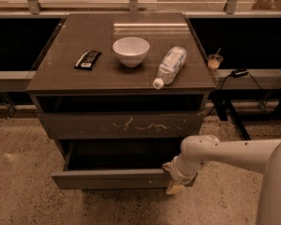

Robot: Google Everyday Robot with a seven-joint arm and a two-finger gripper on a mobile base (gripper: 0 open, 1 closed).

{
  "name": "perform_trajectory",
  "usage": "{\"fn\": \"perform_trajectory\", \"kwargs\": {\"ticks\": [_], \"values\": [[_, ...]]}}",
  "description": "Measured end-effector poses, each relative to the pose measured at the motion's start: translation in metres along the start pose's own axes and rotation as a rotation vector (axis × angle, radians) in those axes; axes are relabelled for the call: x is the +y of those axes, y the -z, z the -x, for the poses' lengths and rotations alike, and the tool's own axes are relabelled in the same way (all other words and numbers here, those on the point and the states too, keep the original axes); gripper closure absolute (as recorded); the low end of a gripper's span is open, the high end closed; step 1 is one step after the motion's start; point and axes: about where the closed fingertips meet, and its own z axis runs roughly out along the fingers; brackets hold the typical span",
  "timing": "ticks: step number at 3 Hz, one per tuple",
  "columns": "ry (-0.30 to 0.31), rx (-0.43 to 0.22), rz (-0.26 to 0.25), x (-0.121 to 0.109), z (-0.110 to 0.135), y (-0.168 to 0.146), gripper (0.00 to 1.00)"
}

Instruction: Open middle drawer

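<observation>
The middle drawer (112,178) is a wide dark grey-brown drawer with a plain front. It stands pulled out toward me, and its dark inside shows behind the front. My gripper (174,179) is at the right end of that drawer front, touching or right beside it. The white arm reaches in from the lower right. The part of the front behind the gripper is hidden.
Above it is the drawer front with whitish scratches (122,124), pushed in. On the cabinet top (61,74) sit a white bowl (130,50), a lying plastic bottle (170,65) and a black packet (88,59). A small cup (215,61) and a cable (239,72) lie on the right ledge.
</observation>
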Motion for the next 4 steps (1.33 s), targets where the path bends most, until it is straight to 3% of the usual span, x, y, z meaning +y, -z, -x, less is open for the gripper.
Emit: {"fn": "perform_trajectory", "kwargs": {"ticks": [1, 3, 4], "values": [[-0.010, 0.043, 0.042, 0.014, 0.009, -0.004, 0.64], [-0.010, 0.043, 0.043, 0.013, 0.011, 0.003, 0.51], [0.035, 0.007, 0.079, 0.018, 0.028, -0.001, 0.36]]}}
